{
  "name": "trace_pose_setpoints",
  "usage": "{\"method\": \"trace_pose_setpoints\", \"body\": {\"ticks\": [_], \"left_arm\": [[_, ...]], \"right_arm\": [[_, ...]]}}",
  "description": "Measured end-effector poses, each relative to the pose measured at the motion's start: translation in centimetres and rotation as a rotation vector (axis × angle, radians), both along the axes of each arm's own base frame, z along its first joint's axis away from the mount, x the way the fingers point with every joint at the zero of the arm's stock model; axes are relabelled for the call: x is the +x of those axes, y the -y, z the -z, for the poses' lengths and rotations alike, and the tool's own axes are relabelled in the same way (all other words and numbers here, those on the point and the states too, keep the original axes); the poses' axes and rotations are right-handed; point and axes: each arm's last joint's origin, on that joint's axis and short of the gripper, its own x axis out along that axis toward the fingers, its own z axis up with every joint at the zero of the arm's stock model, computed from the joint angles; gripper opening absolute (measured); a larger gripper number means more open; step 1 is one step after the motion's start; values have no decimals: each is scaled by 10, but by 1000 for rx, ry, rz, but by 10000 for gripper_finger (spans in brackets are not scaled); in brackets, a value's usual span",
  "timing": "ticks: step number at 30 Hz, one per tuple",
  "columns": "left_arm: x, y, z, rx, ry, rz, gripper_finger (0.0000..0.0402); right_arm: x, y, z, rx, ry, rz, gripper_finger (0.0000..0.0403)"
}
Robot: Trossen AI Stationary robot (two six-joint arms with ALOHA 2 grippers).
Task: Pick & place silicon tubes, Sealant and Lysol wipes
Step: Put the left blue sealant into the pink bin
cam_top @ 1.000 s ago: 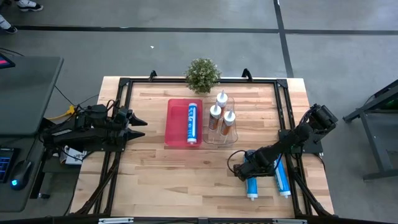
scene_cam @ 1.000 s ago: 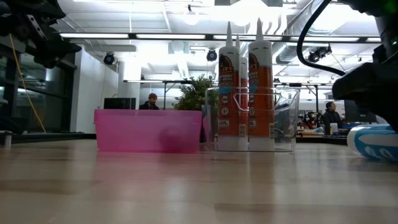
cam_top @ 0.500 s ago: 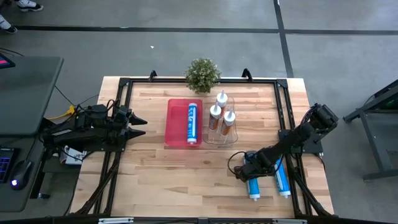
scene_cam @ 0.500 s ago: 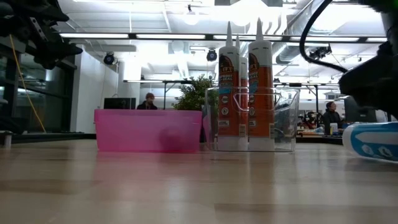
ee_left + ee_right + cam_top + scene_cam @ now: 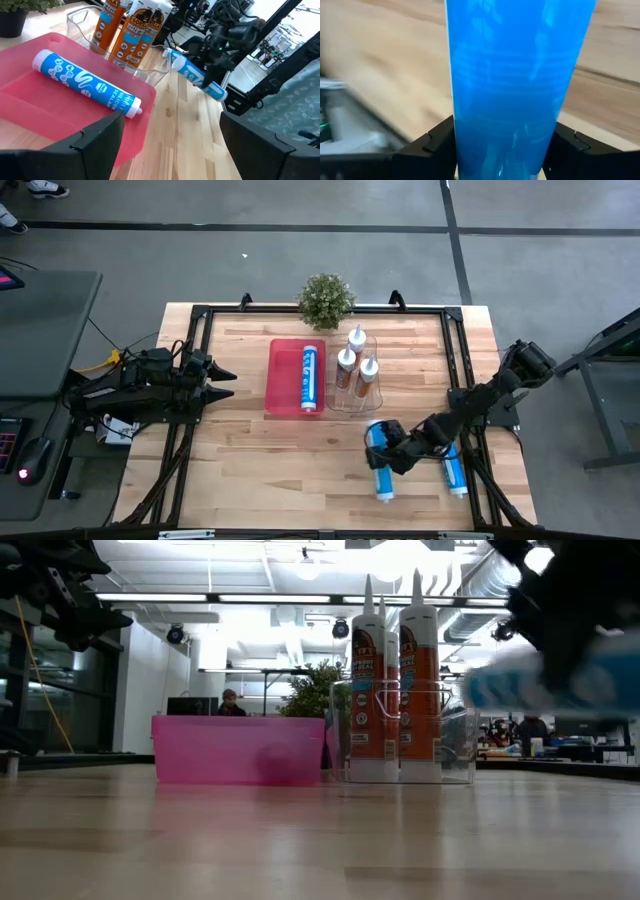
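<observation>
1. A robotics lab or workshop in an open industrial hall; the ceiling carries exposed ducts and strip lights.
2. A butcher-block table framed in black rails stands on grey concrete floor marked with dark lines.
3. Behind it a person sits at a monitor; workbenches fill the background.

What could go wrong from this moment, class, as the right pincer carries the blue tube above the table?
1. The right pincer grips the blue tube near its middle, but the tube could still swing or slip out.
2. Heading for the pink tray, the tube could knock the clear bin of upright orange tubes.
3. One blue tube already lies in the tray, so the new one may land on top.
</observation>
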Motion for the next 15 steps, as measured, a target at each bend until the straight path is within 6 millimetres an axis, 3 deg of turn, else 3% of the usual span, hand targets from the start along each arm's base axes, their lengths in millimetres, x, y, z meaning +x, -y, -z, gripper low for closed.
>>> {"method": "trace_pose_setpoints", "body": {"ticks": [7,15], "left_arm": [[0,0,0,2,0,1,324],[0,0,0,2,0,1,324]], "right_arm": [[27,-12,-38,-77,239,-31,209],[72,-32,-87,-204,239,-5,209]]}}
